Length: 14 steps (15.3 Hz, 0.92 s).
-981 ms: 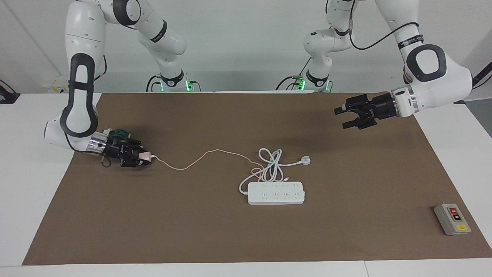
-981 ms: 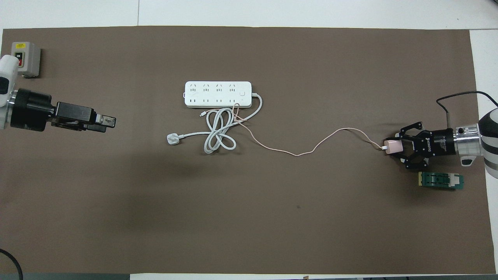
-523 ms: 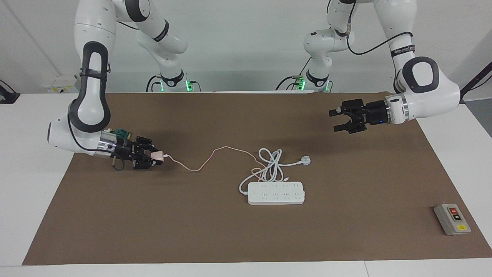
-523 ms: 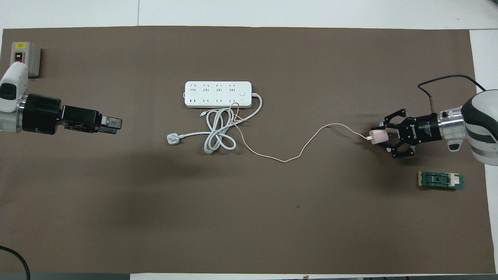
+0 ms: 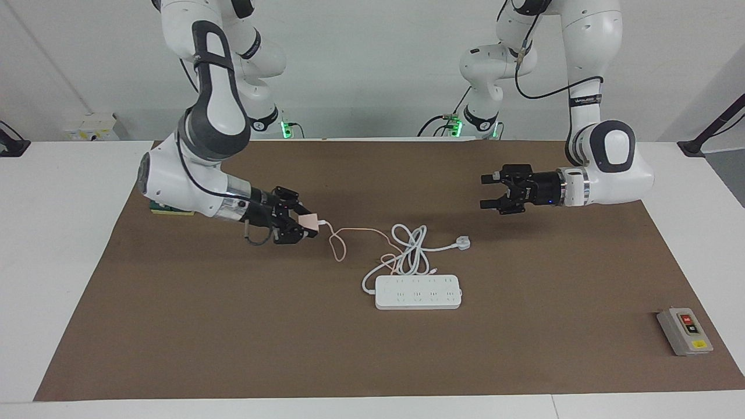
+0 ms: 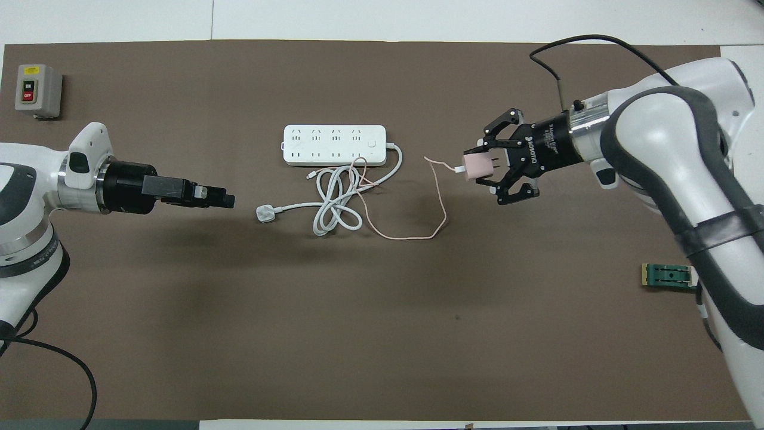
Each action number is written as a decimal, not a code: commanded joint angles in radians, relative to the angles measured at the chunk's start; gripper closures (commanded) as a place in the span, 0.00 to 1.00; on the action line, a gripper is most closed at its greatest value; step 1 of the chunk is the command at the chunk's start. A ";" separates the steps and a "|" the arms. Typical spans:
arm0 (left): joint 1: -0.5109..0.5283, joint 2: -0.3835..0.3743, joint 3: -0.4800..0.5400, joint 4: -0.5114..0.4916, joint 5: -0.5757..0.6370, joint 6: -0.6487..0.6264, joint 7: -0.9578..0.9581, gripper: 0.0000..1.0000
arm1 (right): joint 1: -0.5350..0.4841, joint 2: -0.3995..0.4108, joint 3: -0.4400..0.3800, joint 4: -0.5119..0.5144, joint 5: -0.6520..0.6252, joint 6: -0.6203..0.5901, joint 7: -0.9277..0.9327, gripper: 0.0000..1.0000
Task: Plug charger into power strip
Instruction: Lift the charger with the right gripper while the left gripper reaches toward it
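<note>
While the right gripper [image 5: 308, 224] hangs in the air over the brown mat [image 5: 233, 326], it squeezes the charger [image 5: 309, 221] tight between its fingertips. That charger is a small pink cube, and in the overhead view its two metal prongs point toward the right arm. It is up off the mat, toward the right arm's end of the table from the power strip [image 5: 418, 292], and the two are apart. A thin pink cable [image 6: 439, 197] drops from the charger, loops on the mat and runs to the white cord [image 6: 334, 206]. The power strip lies flat near the middle of the mat, with its rows of holes facing up. Its thick white cord is curled in a pile just beside it, on the side nearer to the robots. A white plug [image 5: 463, 242] at the end of that cord lies on the mat, toward the left arm's end of the table. The left gripper [image 5: 490, 191] waits in the air over the mat, and its fingers are spread wide with nothing between them. A grey box [image 5: 684, 331] with a red button sits near the mat's corner at the left arm's end, at the edge farther from the robots. A small green block [image 6: 668, 276] lies near the mat's edge at the right arm's end.
</note>
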 commanded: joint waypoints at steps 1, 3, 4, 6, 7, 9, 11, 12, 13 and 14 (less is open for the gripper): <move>-0.042 -0.019 0.006 -0.082 -0.079 -0.009 0.066 0.00 | 0.113 0.008 -0.005 0.023 0.034 0.109 0.090 1.00; -0.074 -0.030 0.006 -0.114 -0.107 -0.001 0.083 0.00 | 0.193 0.011 -0.005 0.022 0.034 0.195 0.146 1.00; -0.095 -0.033 0.008 -0.125 -0.126 0.008 0.083 0.00 | 0.233 0.011 -0.005 0.022 0.034 0.227 0.167 1.00; -0.121 -0.039 0.006 -0.154 -0.160 0.051 0.083 0.00 | 0.295 0.014 -0.005 0.026 0.034 0.285 0.216 1.00; -0.137 -0.045 0.006 -0.167 -0.200 0.060 0.083 0.00 | 0.321 0.016 -0.005 0.028 0.034 0.308 0.238 1.00; -0.146 -0.042 0.006 -0.168 -0.232 0.071 0.083 0.00 | 0.355 0.017 -0.005 0.028 0.034 0.336 0.262 1.00; -0.171 -0.042 0.006 -0.170 -0.242 0.100 0.083 0.00 | 0.365 0.021 -0.003 0.028 0.035 0.344 0.272 1.00; -0.183 -0.042 0.006 -0.171 -0.263 0.121 0.083 0.00 | 0.370 0.021 -0.003 0.029 0.053 0.347 0.278 1.00; -0.191 -0.041 0.006 -0.171 -0.283 0.149 0.083 0.00 | 0.385 0.022 -0.003 0.029 0.081 0.350 0.278 1.00; -0.194 -0.039 0.006 -0.171 -0.295 0.172 0.083 0.00 | 0.396 0.022 -0.003 0.028 0.089 0.362 0.279 1.00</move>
